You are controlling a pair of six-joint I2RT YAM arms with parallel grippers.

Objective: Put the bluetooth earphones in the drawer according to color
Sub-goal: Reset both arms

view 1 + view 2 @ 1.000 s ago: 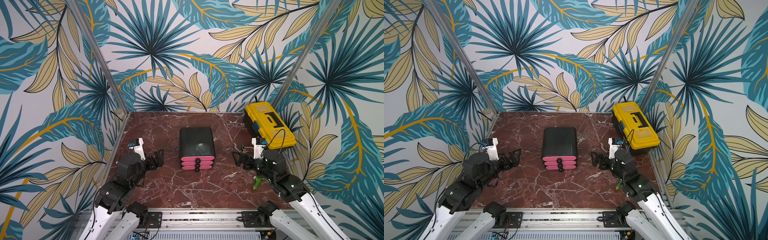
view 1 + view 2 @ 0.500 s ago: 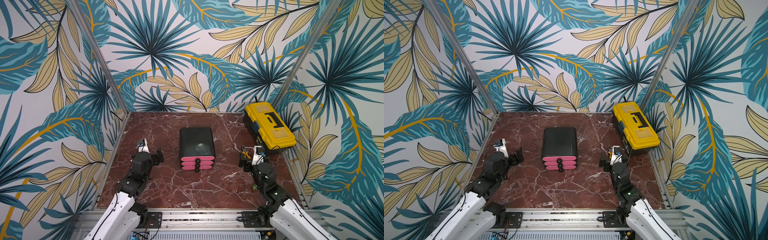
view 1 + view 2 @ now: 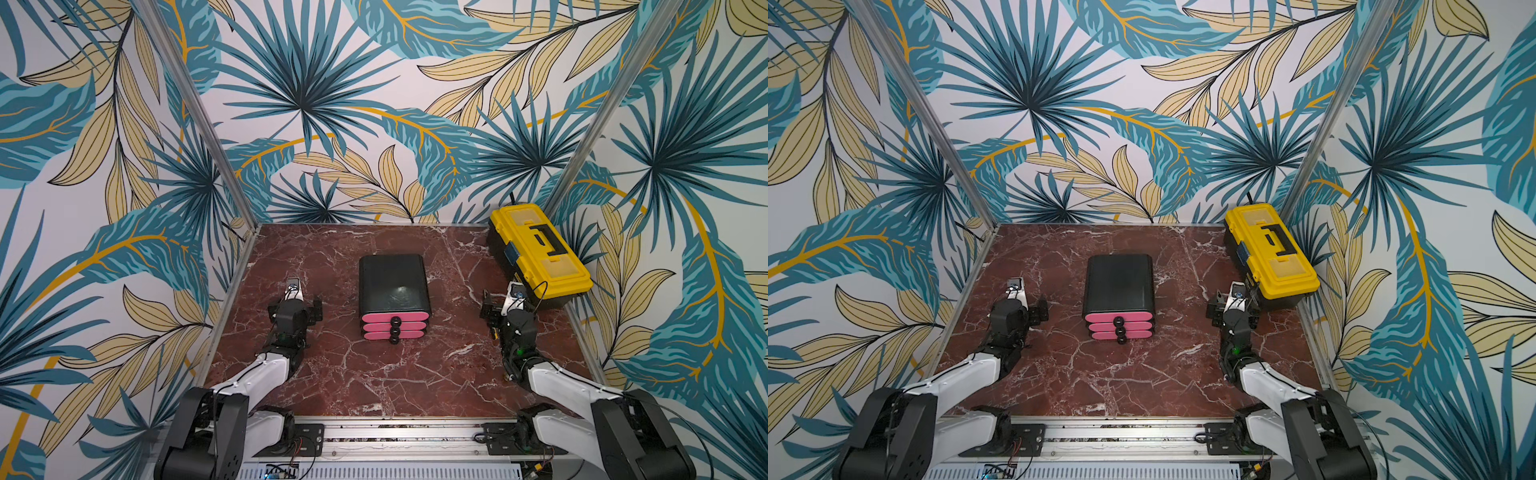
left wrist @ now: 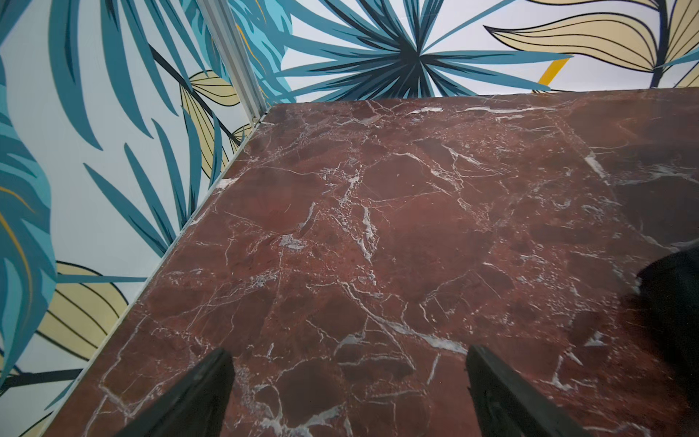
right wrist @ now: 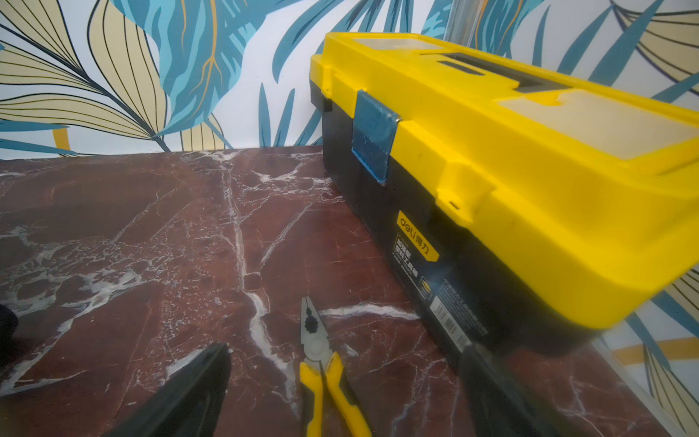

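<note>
Drawer (image 3: 394, 286) (image 3: 1119, 284): small black rounded cabinet, mid-counter, standing square with its front toward the arms' bases. Three pink drawer fronts (image 3: 394, 326) stacked, all pushed in flush, one black round knob (image 3: 395, 320) on each, the knobs in a vertical line. Earphones: cannot tell where they are from any view. Counter (image 3: 374, 374) (image 4: 378, 227) is red-brown marble with white veining. Left hand (image 3: 294, 307) (image 4: 348, 353) low over the counter, beside the cabinet on its left and apart from it, pointing toward the back wall; fingers spread wide, only bare marble between them in the left wrist view. A dark blurred shape sits at that view's edge; too soft to name. Right hand (image 3: 509, 309) (image 5: 346, 352) beside the cabinet on its right, also apart from it, pointing the same way; fingers likewise spread wide, gripping nothing. Yellow-and-black pliers (image 5: 314, 346) lie flat on the counter, seen between the right hand's fingers in the right wrist view, nose toward the back wall. Yellow-and-black toolbox (image 3: 540, 253) (image 3: 1271, 253) (image 5: 529, 170) in the back right corner, lid down, blue latch on its front, near the right hand. Leaf-print walls (image 3: 311, 104) close in three sides.
</note>
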